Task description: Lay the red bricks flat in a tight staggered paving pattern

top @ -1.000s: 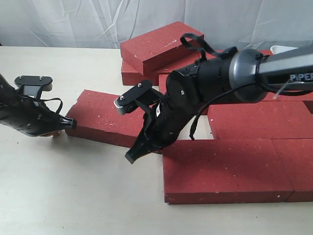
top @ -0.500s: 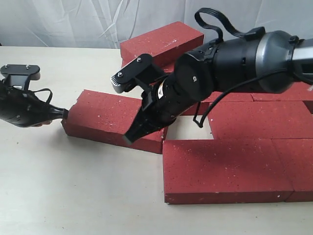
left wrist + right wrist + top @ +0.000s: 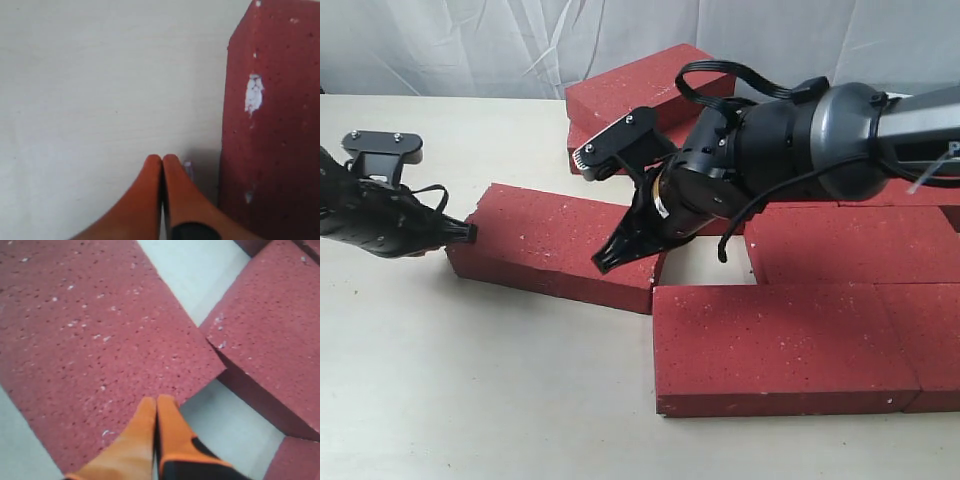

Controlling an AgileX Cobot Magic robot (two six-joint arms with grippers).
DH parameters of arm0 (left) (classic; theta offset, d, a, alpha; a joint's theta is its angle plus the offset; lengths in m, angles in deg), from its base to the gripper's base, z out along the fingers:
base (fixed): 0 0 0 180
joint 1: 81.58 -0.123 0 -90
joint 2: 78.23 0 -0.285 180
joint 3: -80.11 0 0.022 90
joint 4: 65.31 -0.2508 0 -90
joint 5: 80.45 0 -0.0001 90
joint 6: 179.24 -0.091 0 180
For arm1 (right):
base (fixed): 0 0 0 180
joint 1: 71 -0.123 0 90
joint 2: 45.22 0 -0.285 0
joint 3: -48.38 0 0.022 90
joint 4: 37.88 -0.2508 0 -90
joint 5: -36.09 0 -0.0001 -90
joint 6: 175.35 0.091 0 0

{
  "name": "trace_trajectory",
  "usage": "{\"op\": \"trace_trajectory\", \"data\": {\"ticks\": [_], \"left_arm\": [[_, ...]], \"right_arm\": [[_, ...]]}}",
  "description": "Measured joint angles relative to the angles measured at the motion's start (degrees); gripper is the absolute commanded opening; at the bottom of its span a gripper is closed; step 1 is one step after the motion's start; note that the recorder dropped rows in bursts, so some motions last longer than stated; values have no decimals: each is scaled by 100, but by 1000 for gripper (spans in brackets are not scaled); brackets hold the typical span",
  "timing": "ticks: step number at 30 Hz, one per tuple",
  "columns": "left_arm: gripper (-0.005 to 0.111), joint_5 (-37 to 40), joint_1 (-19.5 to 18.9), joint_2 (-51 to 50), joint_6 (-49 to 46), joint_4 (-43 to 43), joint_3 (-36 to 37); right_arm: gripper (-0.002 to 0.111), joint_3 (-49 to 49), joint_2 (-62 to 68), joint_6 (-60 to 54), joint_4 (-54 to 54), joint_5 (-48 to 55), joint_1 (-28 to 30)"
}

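Note:
One loose red brick (image 3: 545,245) lies flat and skewed on the table, left of the laid red bricks (image 3: 780,350). My left gripper (image 3: 468,232) is shut and empty, its tips right beside the brick's left end face (image 3: 270,125). In the left wrist view the left gripper (image 3: 162,160) sits low over the table. My right gripper (image 3: 605,263) is shut and empty too, its tips over the brick's top near its right corner. The right wrist view shows this gripper (image 3: 156,401) on that top face (image 3: 90,340), with a neighbouring brick (image 3: 270,325) across a gap of table.
Laid bricks form a front row (image 3: 920,340) and a row behind it (image 3: 850,245), with a small gap of table (image 3: 705,262) between them and the loose brick. More bricks are stacked at the back (image 3: 640,85). A white curtain hangs behind. Bare table (image 3: 470,400) lies front left.
My right gripper rose from the loose brick's front side up onto its top near the right end. My left gripper shifted slightly at the brick's left end. The brick barely moved.

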Motion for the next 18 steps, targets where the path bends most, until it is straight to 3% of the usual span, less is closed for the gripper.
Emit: {"op": "trace_trajectory", "data": {"ticks": [4, 18], "left_arm": [[0, 116, 0, -234, -10, -37, -176], [0, 954, 0, -247, -20, -51, -299]], "right_arm": [[-1, -13, 75, 534, 453, 145, 0], [-1, -13, 235, 871, 638, 473, 0]]}}
